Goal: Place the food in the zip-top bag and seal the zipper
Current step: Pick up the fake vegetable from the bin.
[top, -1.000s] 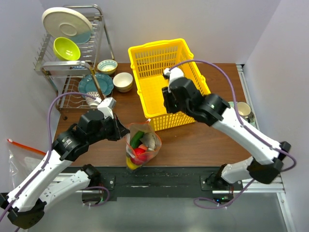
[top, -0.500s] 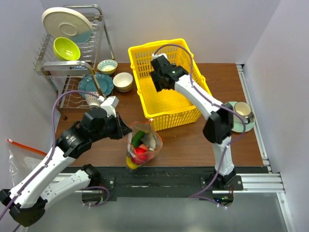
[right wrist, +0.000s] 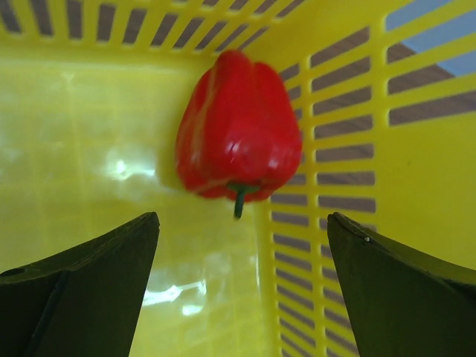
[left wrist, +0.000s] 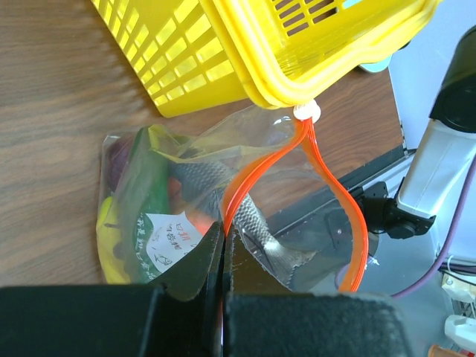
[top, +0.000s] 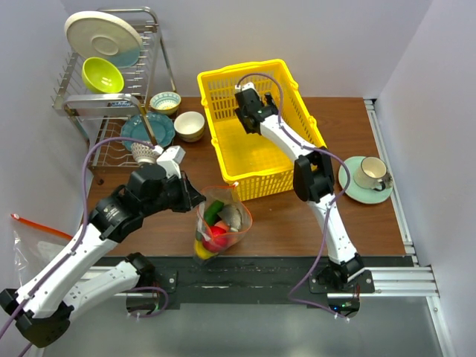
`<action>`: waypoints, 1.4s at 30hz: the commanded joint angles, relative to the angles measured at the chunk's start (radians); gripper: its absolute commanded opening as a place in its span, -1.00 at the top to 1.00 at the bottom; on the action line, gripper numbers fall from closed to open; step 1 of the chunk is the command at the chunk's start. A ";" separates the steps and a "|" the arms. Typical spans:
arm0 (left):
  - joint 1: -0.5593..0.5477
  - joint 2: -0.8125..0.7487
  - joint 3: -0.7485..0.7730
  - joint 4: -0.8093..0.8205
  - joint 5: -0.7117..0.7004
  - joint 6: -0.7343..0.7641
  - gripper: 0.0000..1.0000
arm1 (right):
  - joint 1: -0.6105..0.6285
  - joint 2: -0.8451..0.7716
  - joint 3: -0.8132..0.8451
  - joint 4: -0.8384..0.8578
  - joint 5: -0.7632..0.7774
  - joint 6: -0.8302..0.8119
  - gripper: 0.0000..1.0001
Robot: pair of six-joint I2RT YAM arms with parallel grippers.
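The zip-top bag (top: 221, 225) stands on the table in front of the yellow basket (top: 256, 182), holding food: a red apple (top: 216, 236), a green cucumber (top: 210, 213) and a yellow banana (top: 201, 251). In the left wrist view the bag (left wrist: 160, 223) gapes, its orange zipper (left wrist: 327, 178) forming a loop with a white end piece (left wrist: 306, 111). My left gripper (left wrist: 223, 232) is shut on the zipper at the mouth's edge. My right gripper (right wrist: 242, 219) is open wide inside the basket, a red pepper (right wrist: 238, 137) lying just ahead of its fingertips by the slotted wall.
A dish rack (top: 111, 82) with a plate and green bowl stands back left, with small bowls (top: 190, 125) and a teal plate (top: 145, 130) beside it. A cup on a saucer (top: 370, 175) sits right. Another flat clear bag (top: 30, 234) lies far left.
My right arm has reached deeper into the basket's far end and its jaws have opened wide. The left gripper stays shut on the bag's mouth.
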 commanded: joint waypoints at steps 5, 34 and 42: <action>0.000 0.035 0.012 0.070 -0.002 0.015 1.00 | -0.043 0.122 0.054 0.297 0.034 -0.117 -0.97; -0.001 -0.074 -0.029 0.026 -0.022 0.012 1.00 | 0.134 -0.438 -0.349 0.267 0.015 -0.002 -0.19; -0.001 -0.146 -0.069 -0.011 -0.020 0.013 1.00 | 0.263 -0.698 -0.423 0.077 -0.121 0.101 -0.05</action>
